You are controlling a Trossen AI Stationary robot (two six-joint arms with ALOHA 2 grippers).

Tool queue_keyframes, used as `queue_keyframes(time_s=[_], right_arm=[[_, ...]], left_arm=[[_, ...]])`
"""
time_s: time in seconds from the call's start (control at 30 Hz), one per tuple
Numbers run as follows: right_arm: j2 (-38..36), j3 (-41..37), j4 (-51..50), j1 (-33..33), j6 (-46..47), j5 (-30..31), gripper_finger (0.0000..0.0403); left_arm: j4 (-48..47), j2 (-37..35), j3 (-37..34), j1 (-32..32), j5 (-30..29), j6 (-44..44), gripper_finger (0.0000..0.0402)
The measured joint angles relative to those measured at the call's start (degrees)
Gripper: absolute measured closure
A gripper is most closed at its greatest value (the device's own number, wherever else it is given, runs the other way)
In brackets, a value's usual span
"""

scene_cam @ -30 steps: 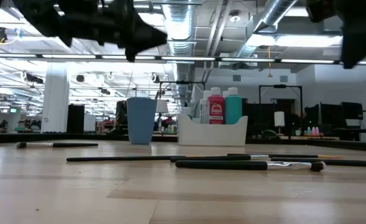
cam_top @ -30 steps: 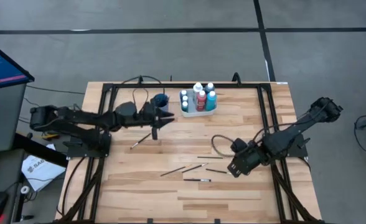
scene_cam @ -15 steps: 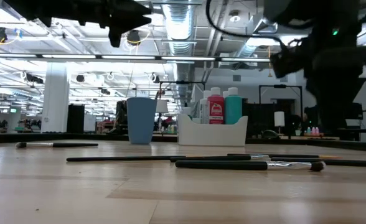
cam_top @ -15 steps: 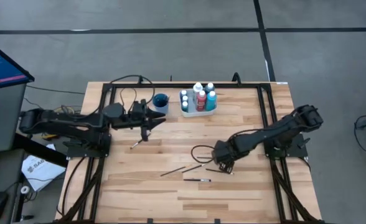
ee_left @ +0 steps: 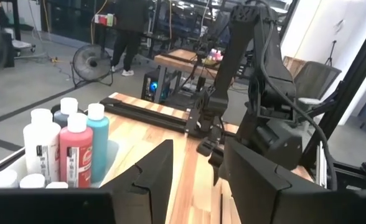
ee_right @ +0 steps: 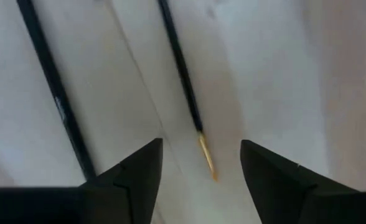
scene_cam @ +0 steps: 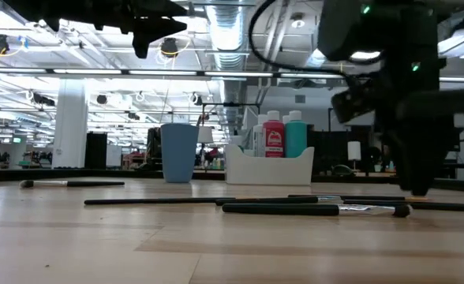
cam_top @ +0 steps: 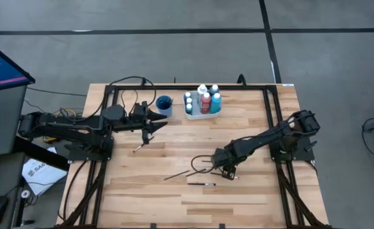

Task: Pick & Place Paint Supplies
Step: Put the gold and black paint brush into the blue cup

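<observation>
The right gripper (ee_right: 198, 168) hangs low over the table with its fingers spread on both sides of a thin paintbrush (ee_right: 184, 78), so it looks ready to pinch it. The right wrist view and the low view show the brush's gold tip. The left gripper (cam_top: 154, 124) waits near the blue cup (cam_top: 164, 104), fingers apart and holding nothing. The paint bottles (cam_top: 203, 100) stand in the white tray (cam_top: 201, 115).
</observation>
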Motion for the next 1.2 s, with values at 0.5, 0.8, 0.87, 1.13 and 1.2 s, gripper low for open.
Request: queue_keyframes(time_s=[0.5, 0.8, 0.87, 1.13, 1.2], right_arm=[[4.3, 0.4, 1.5, -2.7, -10.0, -4.8, 0.0392], [1.8, 0.3, 1.0, -4.3, -9.9, -5.0, 0.0401], [0.5, 0.4, -1.6, -4.9, -9.8, -4.1, 0.0402], [-2.8, 2.5, -3.7, -7.4, -9.4, -3.9, 0.0403], [-2.8, 3.5, -4.2, -7.8, -10.0, -4.1, 0.0403]], left_arm=[[0.0, 0.0, 0.0, 0.0, -0.6, 0.0, 0.0266], [0.0, 0.0, 0.0, 0.0, -0.6, 0.0, 0.0266], [0.0, 0.0, 0.0, 0.0, -0.6, -0.2, 0.0266], [-0.1, 0.3, 0.0, 0.1, -0.7, -1.7, 0.0266], [-0.6, 0.9, 0.0, 0.0, -0.7, -1.8, 0.0266]])
